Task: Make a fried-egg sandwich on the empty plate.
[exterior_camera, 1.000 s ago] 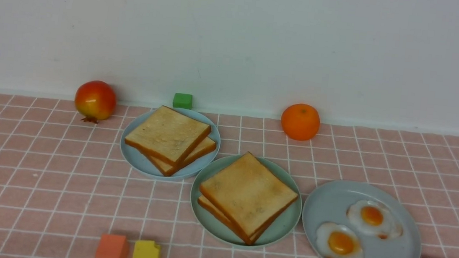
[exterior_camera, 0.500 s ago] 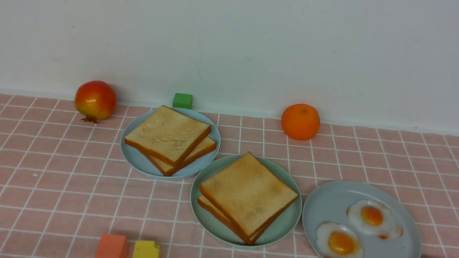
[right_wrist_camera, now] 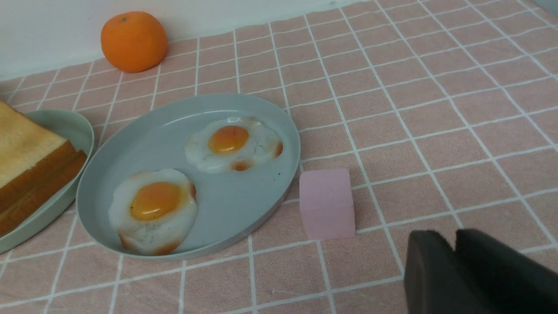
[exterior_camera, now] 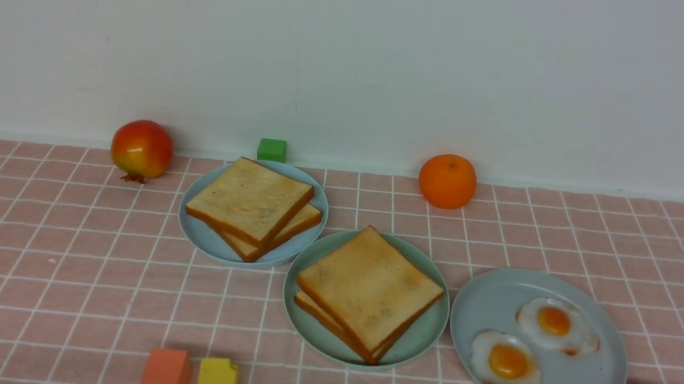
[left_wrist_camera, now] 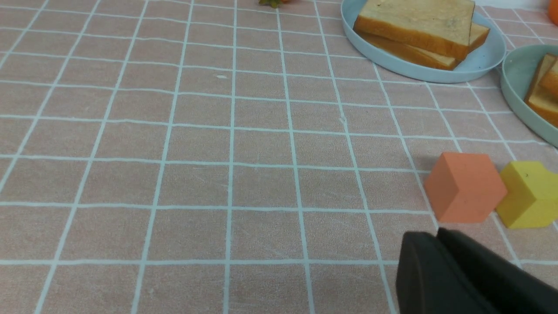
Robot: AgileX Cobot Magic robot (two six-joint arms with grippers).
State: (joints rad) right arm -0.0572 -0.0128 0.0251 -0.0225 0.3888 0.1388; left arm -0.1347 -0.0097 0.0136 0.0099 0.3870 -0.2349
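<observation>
Two golden toast slices (exterior_camera: 370,289) lie stacked on the mint-green plate (exterior_camera: 422,338) at the centre; nothing shows between them. To its right, a grey-blue plate (exterior_camera: 494,301) carries two fried eggs (exterior_camera: 507,365) (exterior_camera: 555,324). Neither arm shows in the front view. In the left wrist view, my left gripper (left_wrist_camera: 436,233) hangs shut and empty over the cloth, just short of an orange block (left_wrist_camera: 464,187). My right gripper (right_wrist_camera: 453,235), its tips slightly apart and holding nothing, hovers near a pink block (right_wrist_camera: 327,203) beside the egg plate (right_wrist_camera: 235,205).
A pale blue plate (exterior_camera: 211,245) at the back left bears two more toast slices (exterior_camera: 250,205). By the wall stand a red fruit (exterior_camera: 141,149), a green block (exterior_camera: 272,149) and an orange (exterior_camera: 447,181). A yellow block (exterior_camera: 217,382) sits beside the orange block at the front edge.
</observation>
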